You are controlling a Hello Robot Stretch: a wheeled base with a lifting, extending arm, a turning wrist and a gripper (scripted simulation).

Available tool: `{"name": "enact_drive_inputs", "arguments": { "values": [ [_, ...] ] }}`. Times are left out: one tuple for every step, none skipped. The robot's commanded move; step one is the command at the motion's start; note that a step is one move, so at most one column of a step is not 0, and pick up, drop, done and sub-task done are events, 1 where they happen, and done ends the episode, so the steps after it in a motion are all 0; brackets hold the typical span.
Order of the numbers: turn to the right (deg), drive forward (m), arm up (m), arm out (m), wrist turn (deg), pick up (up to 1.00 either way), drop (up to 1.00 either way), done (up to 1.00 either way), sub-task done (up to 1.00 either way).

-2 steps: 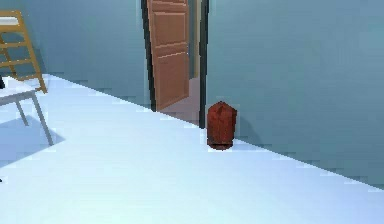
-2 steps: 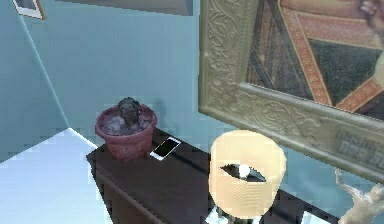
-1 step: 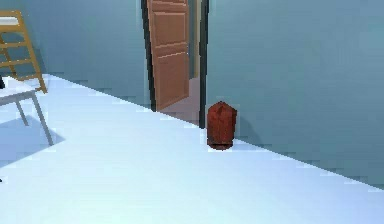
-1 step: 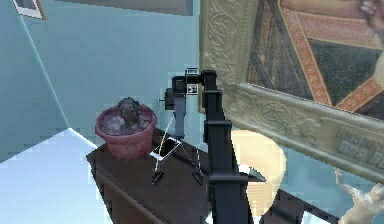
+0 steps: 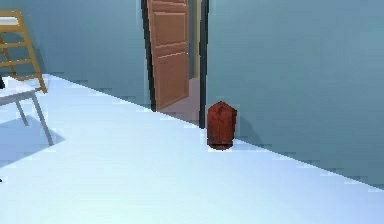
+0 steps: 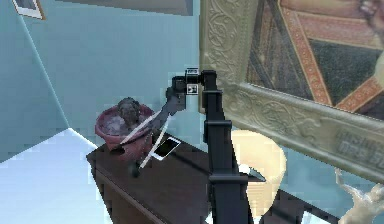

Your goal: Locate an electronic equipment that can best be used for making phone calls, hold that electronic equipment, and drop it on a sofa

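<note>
The gilt-framed painting (image 6: 310,60) runs off the arm side view's top and right edges.

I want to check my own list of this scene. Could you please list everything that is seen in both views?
door: 1, brown, in the doorway at the forward view's middle
bin: 1, red-brown, on the floor by the wall, right of the doorway
ladder-like frame: 1, light wood, forward view's upper left
white table: 1, grey legs, forward view's left edge
dark table: 1, dark brown, arm side view's bottom
bowl: 1, dark red, on the dark table, something dark inside
phone: 1, white, flat on the dark table beside the bowl
painting: 1, gilded frame, on the wall
small picture: 1, top left corner
cream object: 1, right of the arm
arm: 1, dark
gripper: 1, dark, near bowl and phone; cannot tell whether it holds anything
</note>
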Motion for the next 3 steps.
{"name": "enact_drive_inputs", "arguments": {
  "values": [
    [0.0,0.00,0.00,0.00,45.0,0.00,0.00,0.00,0.00],
    [0.0,0.00,0.00,0.00,45.0,0.00,0.00,0.00,0.00],
    [0.0,0.00,0.00,0.00,9.0,0.00,0.00,0.00,0.00]
  ]
}}
